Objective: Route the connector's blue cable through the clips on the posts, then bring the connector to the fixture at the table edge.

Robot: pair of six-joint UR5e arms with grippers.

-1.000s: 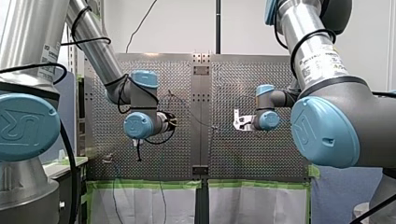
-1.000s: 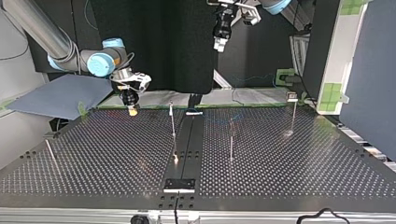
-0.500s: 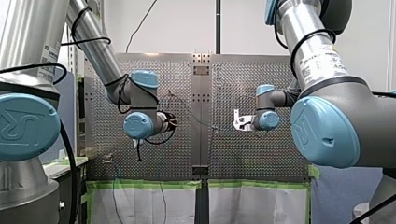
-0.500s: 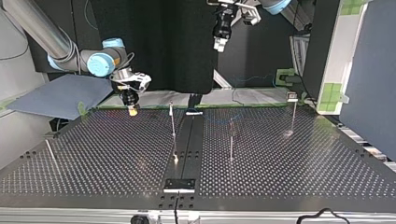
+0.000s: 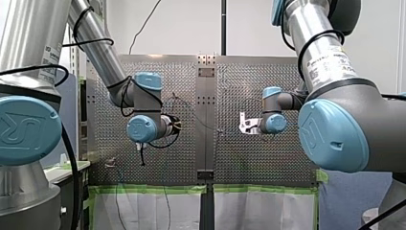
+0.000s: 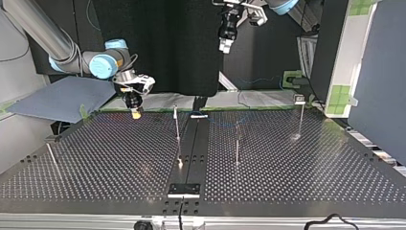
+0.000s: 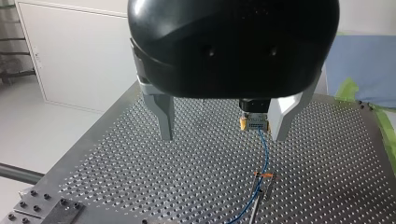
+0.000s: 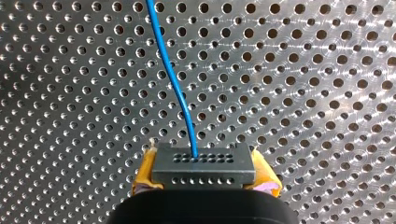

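The dark block-shaped connector (image 8: 203,163) sits between my right gripper's (image 8: 205,177) pads, its thin blue cable (image 8: 173,79) leading ahead.

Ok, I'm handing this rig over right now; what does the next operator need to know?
Right gripper: shut on the dark grey rectangular connector, yellow pads either side, above the perforated metal table.
Left gripper: open, empty, high above the table.
Thin blue cable runs from the connector to an orange clip on a post; seated or not, I cannot tell.
Done: connector grasped. Left: route the other thin metal posts, then the edge fixture, probably the small dark block.
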